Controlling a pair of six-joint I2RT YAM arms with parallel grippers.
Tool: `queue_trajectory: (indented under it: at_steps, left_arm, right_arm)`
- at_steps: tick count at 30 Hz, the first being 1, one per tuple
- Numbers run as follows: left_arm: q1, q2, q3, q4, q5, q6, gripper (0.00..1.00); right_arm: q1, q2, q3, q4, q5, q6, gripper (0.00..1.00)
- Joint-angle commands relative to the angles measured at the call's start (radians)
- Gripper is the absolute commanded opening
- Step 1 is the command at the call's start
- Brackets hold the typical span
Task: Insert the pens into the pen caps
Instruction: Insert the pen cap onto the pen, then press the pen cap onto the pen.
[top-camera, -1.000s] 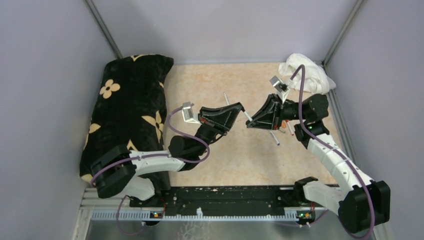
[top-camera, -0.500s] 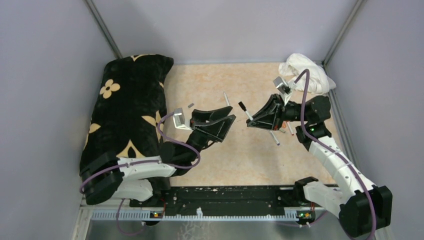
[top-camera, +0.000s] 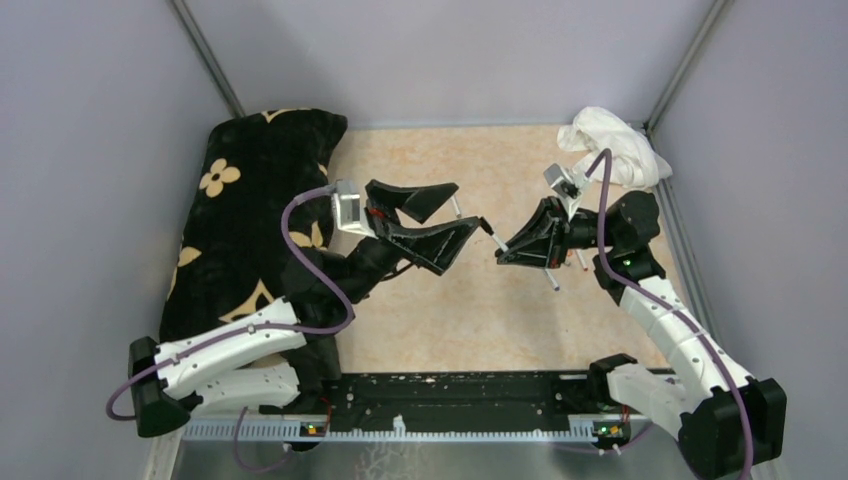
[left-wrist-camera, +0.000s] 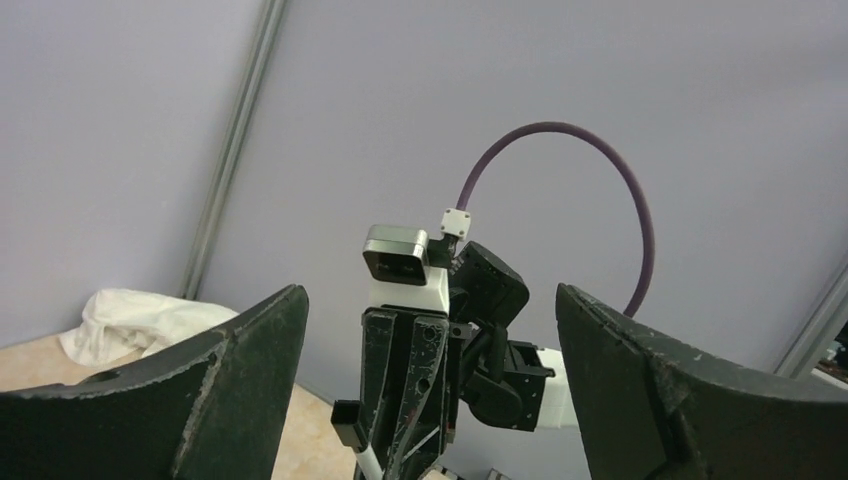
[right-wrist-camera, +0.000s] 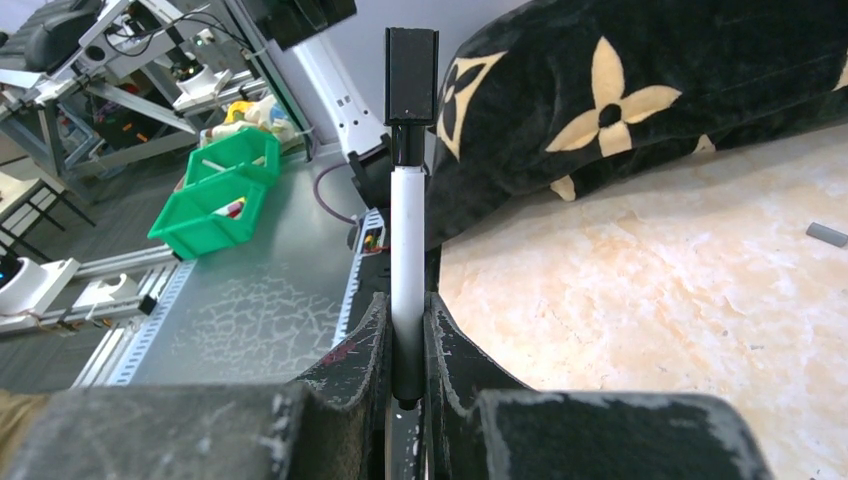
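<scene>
You see a white pen (right-wrist-camera: 406, 240) upright at frame centre, black cap (right-wrist-camera: 412, 62) on top (dark neck showing beneath); a grey cap (right-wrist-camera: 826, 234) lies far right.

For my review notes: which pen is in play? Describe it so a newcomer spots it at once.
Over the tan tabletop, right of centre, find the right gripper. It clamps the pen: white barrel, black cap on its tip, held aloft, while the other pens lie flat.

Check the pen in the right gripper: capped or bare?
Capped. Black cap sits on the tip of the white pen; a dark neck shows below it, so perhaps not fully seated.
</scene>
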Motion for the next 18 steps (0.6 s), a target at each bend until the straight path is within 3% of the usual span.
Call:
queue_trajectory:
  at_steps: [1,8,18]
  left_arm:
    - [0.022,0.016,0.076,-0.305,0.061,0.026,0.95]
    - [0.057,0.085,0.167,-0.381,0.172,-0.035,0.8]
    - [0.09,0.113,0.18,-0.388,0.223,-0.092,0.67]
  right_arm:
    - [-0.009,-0.029,-0.011,-0.004,-0.032,-0.042,0.0]
    - [-0.01,-0.031,-0.012,-0.008,-0.033,-0.044,0.0]
    - [-0.01,-0.033,-0.01,-0.011,-0.032,-0.045,0.0]
